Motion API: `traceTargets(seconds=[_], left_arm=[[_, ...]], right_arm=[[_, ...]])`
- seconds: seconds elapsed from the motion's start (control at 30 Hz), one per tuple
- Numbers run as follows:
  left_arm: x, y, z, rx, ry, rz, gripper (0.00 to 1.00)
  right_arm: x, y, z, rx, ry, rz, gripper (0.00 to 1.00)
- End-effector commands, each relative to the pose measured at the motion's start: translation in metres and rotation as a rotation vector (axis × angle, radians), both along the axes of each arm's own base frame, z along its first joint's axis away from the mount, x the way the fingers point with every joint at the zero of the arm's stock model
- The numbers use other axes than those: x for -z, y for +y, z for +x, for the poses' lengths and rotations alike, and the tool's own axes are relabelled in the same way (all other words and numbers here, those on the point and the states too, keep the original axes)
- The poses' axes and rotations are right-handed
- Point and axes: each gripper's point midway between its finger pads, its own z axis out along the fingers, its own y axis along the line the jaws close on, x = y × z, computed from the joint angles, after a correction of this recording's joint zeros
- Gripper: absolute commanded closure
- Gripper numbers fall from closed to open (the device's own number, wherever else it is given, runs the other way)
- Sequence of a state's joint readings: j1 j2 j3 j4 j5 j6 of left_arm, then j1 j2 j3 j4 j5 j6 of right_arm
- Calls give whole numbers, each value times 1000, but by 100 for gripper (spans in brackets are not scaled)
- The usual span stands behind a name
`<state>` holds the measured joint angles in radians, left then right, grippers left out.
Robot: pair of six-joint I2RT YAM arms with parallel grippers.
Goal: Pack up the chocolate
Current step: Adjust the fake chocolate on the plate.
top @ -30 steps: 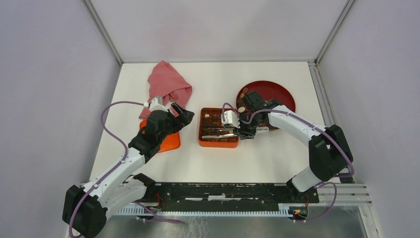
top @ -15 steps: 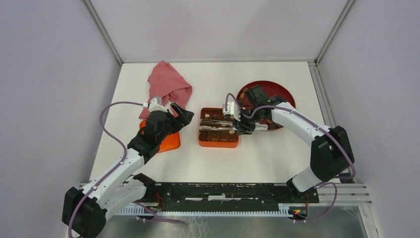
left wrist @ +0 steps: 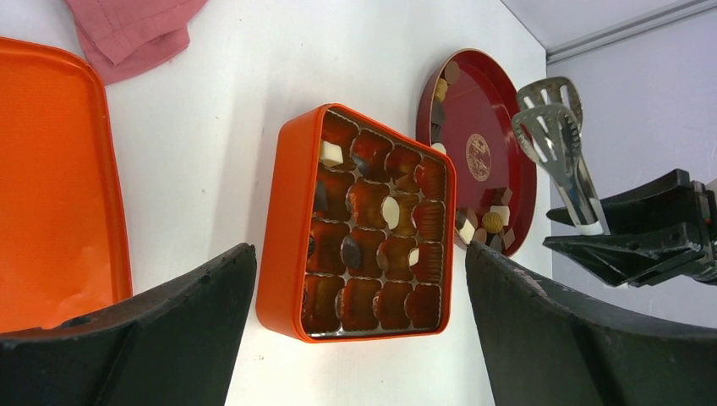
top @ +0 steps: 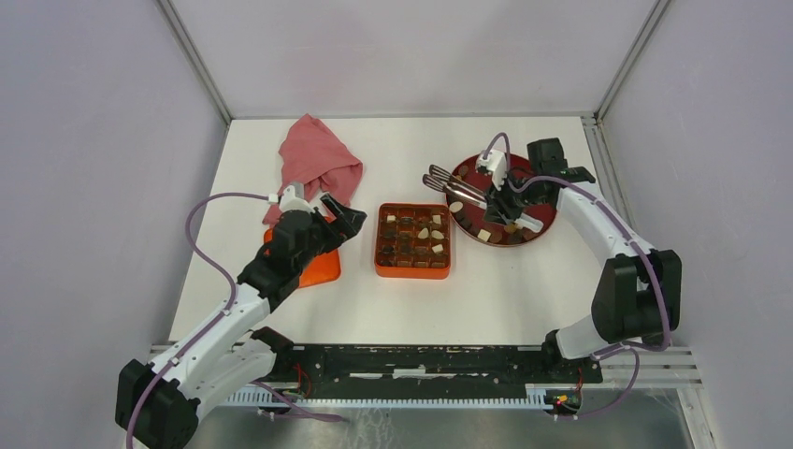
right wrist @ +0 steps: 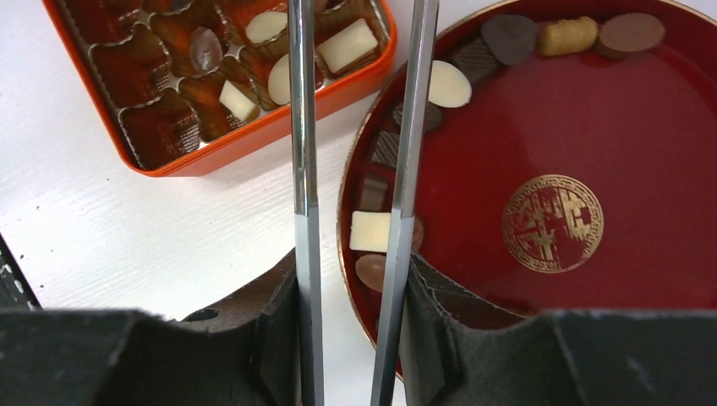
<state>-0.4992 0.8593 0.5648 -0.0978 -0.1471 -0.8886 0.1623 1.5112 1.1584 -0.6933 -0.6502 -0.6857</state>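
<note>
From above, the left gripper [top: 341,213] stands wide open near the orange lid [top: 323,269]. The right gripper [top: 505,195] is clamped on metal tongs [top: 458,187] above the red plate [top: 538,173]. The chocolate [top: 423,233] lies partly in the orange box [top: 412,272], partly on the plate.

The left wrist view shows several cells of the box holding a piece.

In the right wrist view the two arms of the tongs cross the plate's rim, with pieces lying below them.

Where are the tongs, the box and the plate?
tongs [left wrist: 550,131], left wrist view, on the slotted head.
box [top: 412,273], top view, on its near wall.
plate [right wrist: 659,110], right wrist view, on bare red floor.
</note>
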Motion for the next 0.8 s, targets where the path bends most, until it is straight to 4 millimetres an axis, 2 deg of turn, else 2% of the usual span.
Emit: traceTargets(seconds=[0.0, 0.2, 0.47, 0.6, 0.77], left_arm=[[-22, -7, 2, 20, -51, -45, 2], [-26, -9, 1, 29, -65, -56, 3], [-34, -10, 2, 34, -88, -73, 2], [-38, -13, 3, 51, -91, -55, 2], [-48, -21, 9, 85, -103, -50, 2]], right_arm=[[-42, -12, 25, 81, -115, 64, 57], [-48, -44, 41, 198, -112, 76, 57], [-42, -79, 60, 325, -90, 62, 57], [-36, -91, 61, 366, -86, 33, 57], [-16, -102, 56, 395, -54, -27, 57]])
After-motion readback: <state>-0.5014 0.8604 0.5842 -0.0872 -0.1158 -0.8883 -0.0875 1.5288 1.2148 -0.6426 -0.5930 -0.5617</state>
